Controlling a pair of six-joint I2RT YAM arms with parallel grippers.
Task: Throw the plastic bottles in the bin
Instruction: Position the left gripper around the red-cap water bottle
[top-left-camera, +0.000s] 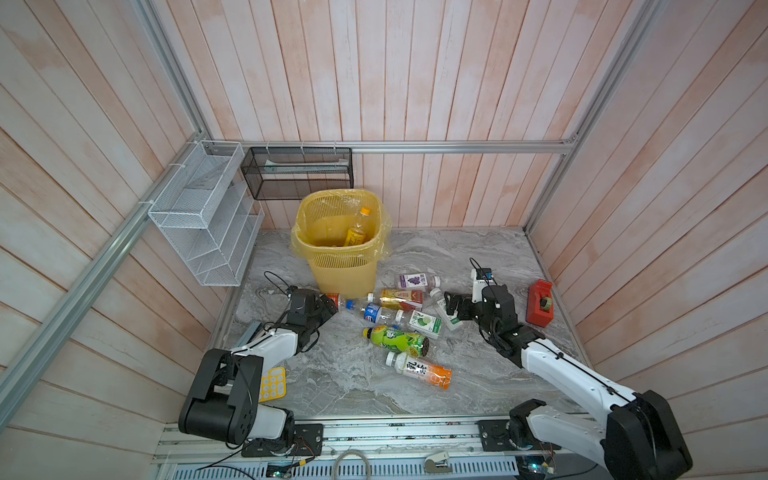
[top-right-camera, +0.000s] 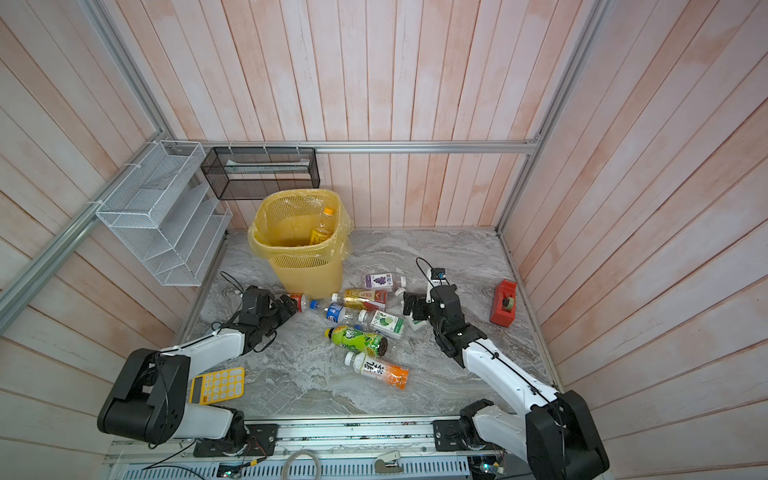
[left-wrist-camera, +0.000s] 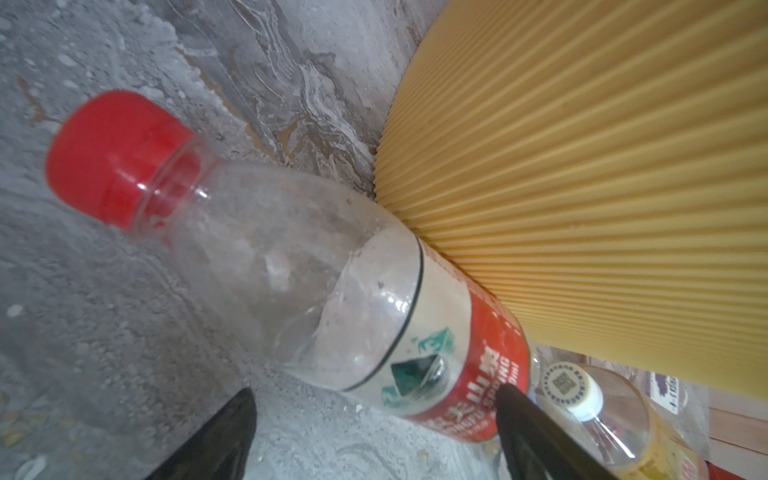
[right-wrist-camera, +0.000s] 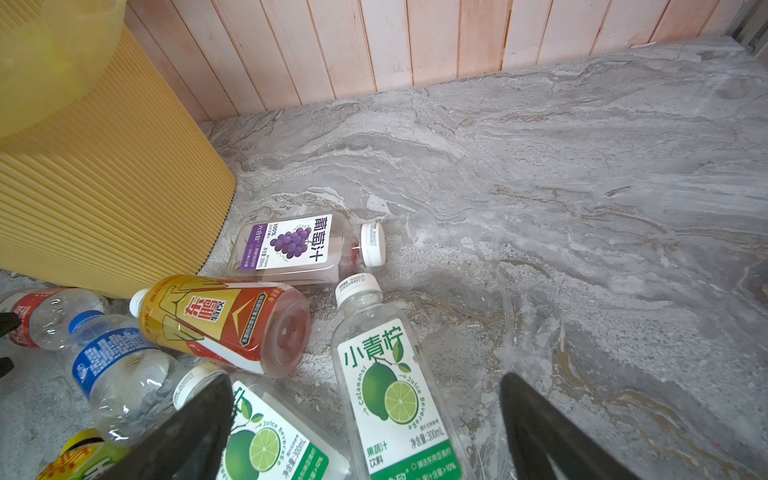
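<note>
The yellow lattice bin (top-left-camera: 345, 270) stands at the back with a yellow bottle (top-left-camera: 357, 232) inside. Several plastic bottles lie in front of it: grape (top-left-camera: 415, 281), gold-red (top-left-camera: 399, 299), blue-labelled (top-left-camera: 374, 313), lime (top-left-camera: 422, 323), green (top-left-camera: 395, 338) and orange (top-left-camera: 419, 370). My left gripper (top-left-camera: 330, 305) (left-wrist-camera: 374, 390) is open low at a clear red-capped bottle (left-wrist-camera: 291, 257) that rests against the bin's base (left-wrist-camera: 582, 187). One finger (left-wrist-camera: 532, 432) reaches the bottle's red label. My right gripper (top-left-camera: 449, 305) (right-wrist-camera: 365, 378) is open over a second lime bottle (right-wrist-camera: 386, 395), its fingers on either side.
A red tape dispenser (top-left-camera: 539, 307) sits at the right edge. A yellow calculator (top-left-camera: 272, 384) lies by the left arm. A white wire rack (top-left-camera: 203, 216) and a black mesh basket (top-left-camera: 297, 172) hang on the walls behind the bin.
</note>
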